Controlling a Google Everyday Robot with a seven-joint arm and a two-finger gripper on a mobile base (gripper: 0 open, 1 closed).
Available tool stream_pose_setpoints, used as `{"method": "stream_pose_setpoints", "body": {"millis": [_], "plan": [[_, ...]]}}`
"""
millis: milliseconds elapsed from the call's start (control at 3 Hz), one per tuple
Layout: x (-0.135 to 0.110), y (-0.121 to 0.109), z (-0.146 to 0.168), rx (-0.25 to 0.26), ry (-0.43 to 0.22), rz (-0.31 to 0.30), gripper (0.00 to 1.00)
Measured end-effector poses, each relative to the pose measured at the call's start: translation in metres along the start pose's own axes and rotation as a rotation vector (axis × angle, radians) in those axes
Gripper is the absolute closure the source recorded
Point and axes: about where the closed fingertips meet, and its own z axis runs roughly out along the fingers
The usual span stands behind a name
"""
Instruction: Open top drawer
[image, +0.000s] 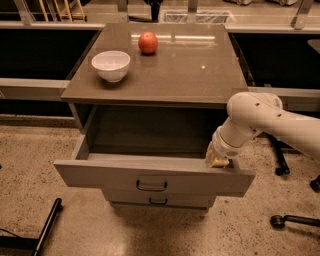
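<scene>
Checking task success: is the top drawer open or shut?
Open: top drawer juts well past the cabinet, interior exposed. Gripper sits at its front corner.

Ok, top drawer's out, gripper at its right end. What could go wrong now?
The gripper sits behind the front of the top drawer, at its right corner; retreating without lifting first could catch the front and drag it. Pulling more from there, far from the central handle, may skew the drawer. It hangs well out, so extra pull might overextend it.
</scene>
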Motion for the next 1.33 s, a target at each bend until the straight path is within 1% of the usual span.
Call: {"method": "stream_pose_setpoints", "body": {"millis": [333, 667, 1000, 1333], "plan": [[0.000, 0.000, 0.000, 0.000, 0.000, 0.000, 0.11], [0.000, 0.000, 0.000, 0.000, 0.000, 0.000, 0.00], [0.000, 0.000, 0.000, 0.000, 0.000, 0.000, 0.00], [-0.011, 0.004, -0.018, 0.017, 0.002, -0.030, 0.00]]}}
